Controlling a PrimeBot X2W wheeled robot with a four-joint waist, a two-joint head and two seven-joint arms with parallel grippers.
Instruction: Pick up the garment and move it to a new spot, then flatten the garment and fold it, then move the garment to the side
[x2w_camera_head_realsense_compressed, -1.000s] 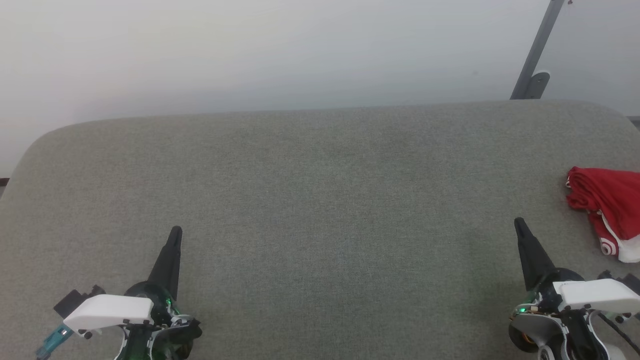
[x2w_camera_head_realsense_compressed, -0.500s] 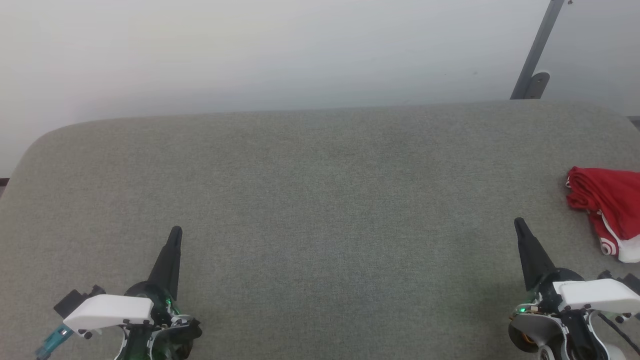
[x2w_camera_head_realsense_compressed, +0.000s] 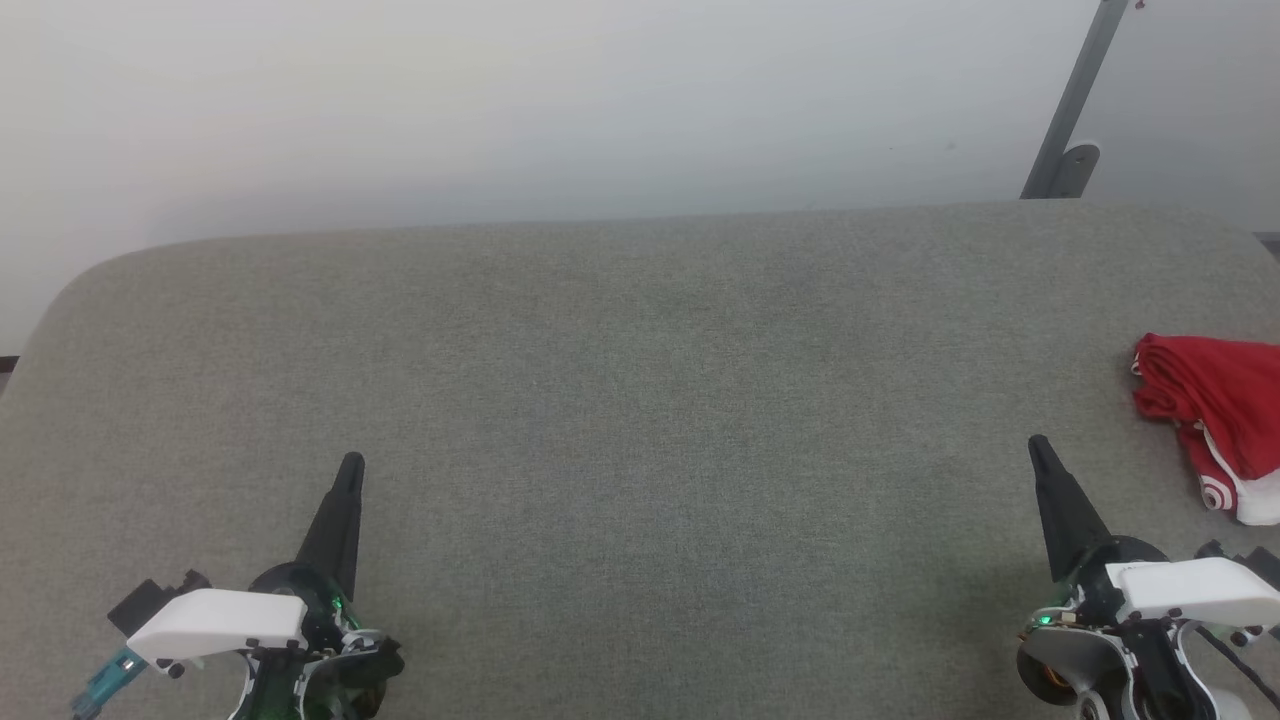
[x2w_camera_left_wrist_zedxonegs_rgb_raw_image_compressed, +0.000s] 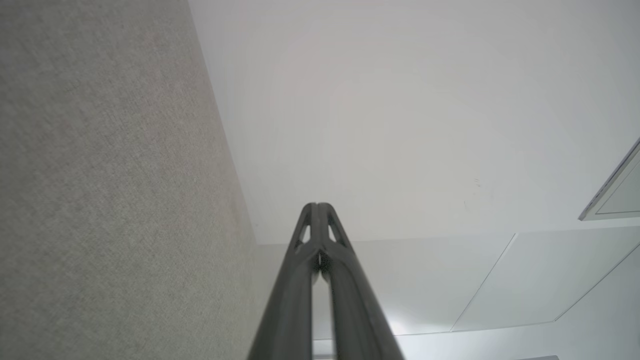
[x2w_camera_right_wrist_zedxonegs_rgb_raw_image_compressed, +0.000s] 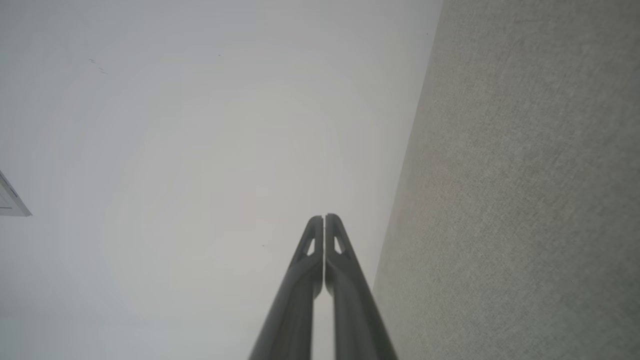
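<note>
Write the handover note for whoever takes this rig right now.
Left end effector: shut, empty, over the grey padded surface, near left.
Right end effector: shut, empty, near right.
Garment: folded at the surface's right edge, beyond the right end effector, set aside, partly out of frame.
Done: pick up, move, flatten, fold, set aside.
To do: nothing evident.

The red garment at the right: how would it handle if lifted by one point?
Probably floppy: the garment lies folded in layers, so it would likely drape and hang. Likely light, being thin cloth. On the textured grey surface, pushing would probably bunch it rather than slide it.
</note>
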